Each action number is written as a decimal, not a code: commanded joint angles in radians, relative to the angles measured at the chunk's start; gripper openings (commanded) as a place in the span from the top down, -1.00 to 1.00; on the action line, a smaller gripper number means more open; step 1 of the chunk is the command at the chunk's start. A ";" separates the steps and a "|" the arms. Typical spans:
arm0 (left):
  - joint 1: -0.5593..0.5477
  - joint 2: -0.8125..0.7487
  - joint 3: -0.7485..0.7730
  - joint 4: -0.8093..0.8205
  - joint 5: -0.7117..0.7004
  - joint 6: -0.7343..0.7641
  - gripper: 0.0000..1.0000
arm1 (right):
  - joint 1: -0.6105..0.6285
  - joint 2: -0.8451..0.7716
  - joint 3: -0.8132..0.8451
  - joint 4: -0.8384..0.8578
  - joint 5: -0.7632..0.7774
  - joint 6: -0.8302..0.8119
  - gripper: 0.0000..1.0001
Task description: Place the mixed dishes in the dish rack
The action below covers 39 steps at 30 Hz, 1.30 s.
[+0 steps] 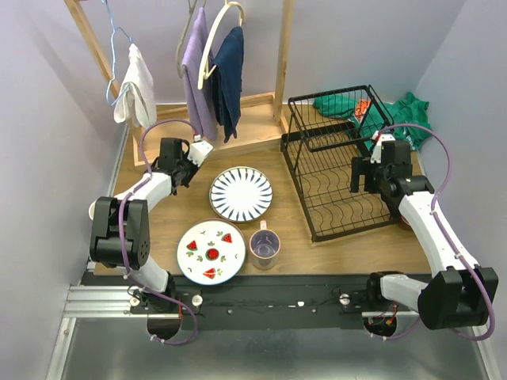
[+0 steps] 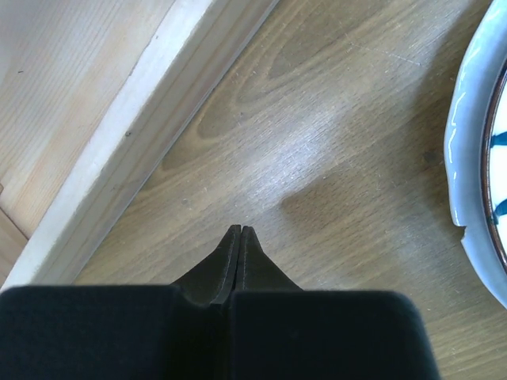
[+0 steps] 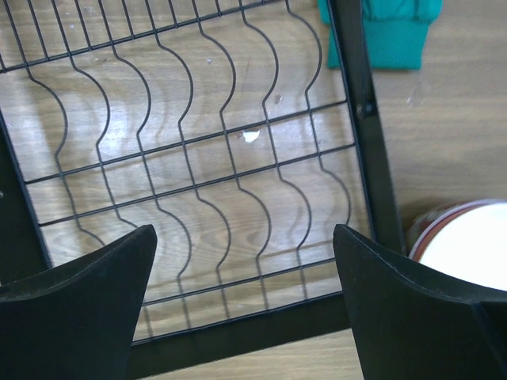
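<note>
When looking from the left side, see first the left gripper (image 2: 240, 232): pinched shut, holding nothing, pointing down at the table (image 2: 333, 158) right next to the wooden rail (image 2: 119, 142). Just to its right, lying flat: the blue-striped plate (image 1: 241, 193), close but not touching. Nearer the front, the fruit plate (image 1: 211, 252), and beside that the purple mug (image 1: 264, 247), standing up. Both plates much closer to the left arm. Further right, the dish rack (image 1: 341, 170), nothing in it yet, long side running front to back. Above its wavy bottom wires, the right gripper (image 3: 243, 237), spread wide and holding nothing. Probably best to open the left one first, then reach right for the striped plate's rim.
</note>
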 commanded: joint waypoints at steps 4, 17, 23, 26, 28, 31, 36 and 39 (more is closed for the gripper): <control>0.005 0.062 0.056 -0.068 -0.010 0.126 1.00 | 0.001 -0.060 -0.032 0.114 -0.055 -0.194 -0.98; 0.078 0.316 0.308 -0.151 -0.174 0.165 1.00 | 0.001 0.001 0.045 0.089 -0.168 -0.185 -0.90; 0.185 0.407 0.380 -0.067 -0.284 0.149 1.00 | 0.001 0.007 0.065 0.060 -0.219 -0.240 -0.90; 0.229 0.455 0.454 -0.057 -0.309 0.113 1.00 | 0.001 0.007 0.060 0.066 -0.220 -0.248 -0.90; 0.246 0.488 0.500 -0.065 -0.309 0.096 1.00 | 0.002 0.015 0.063 0.086 -0.230 -0.247 -0.90; 0.246 0.539 0.601 -0.069 -0.329 0.064 1.00 | 0.001 0.047 0.093 0.104 -0.254 -0.248 -0.90; 0.246 0.617 0.748 -0.091 -0.354 0.077 1.00 | 0.001 0.108 0.157 0.117 -0.295 -0.247 -0.89; 0.244 0.607 0.756 -0.141 -0.343 0.057 1.00 | 0.001 0.130 0.204 0.121 -0.351 -0.244 -0.89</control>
